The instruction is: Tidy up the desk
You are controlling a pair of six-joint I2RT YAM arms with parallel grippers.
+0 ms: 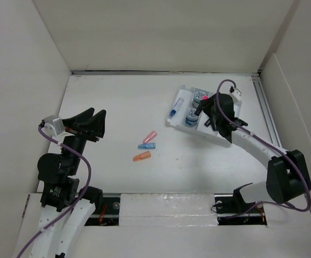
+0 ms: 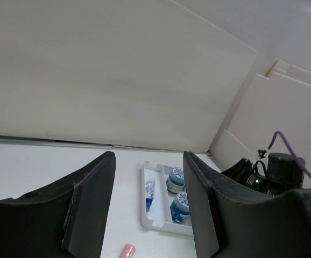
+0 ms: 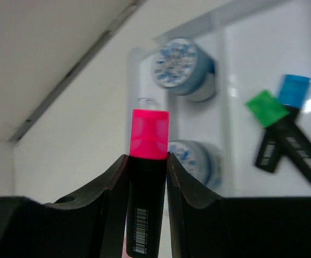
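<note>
The desk [image 1: 118,102] fills the floor of a white-walled box ahead of the arm bases, its long axis running left to right across both arms. Upright panels close its far, left and right edges, and a metal rail [image 1: 266,107] lines the right edge. Most of the open room is on the left half and along the far edge. Only three small pieces, pink [image 1: 150,136], blue [image 1: 147,145] and orange [image 1: 142,157], lie close together near the middle. A white tray [image 1: 172,124] sits skewed at the far right, near the rail, with two blue-lidded jars [image 1: 191,115] and a green-capped marker [image 3: 266,107] crossing a blue-capped one [image 3: 294,88]. The right gripper [image 3: 147,161] hangs over the tray, clamped on a pink-capped marker [image 3: 149,134] whose black barrel lies along the fingers, cap poking out past the tips. The left gripper [image 1: 97,114] hovers above bare desk at the left, well apart from everything, its fingers spread with nothing between them.
</note>
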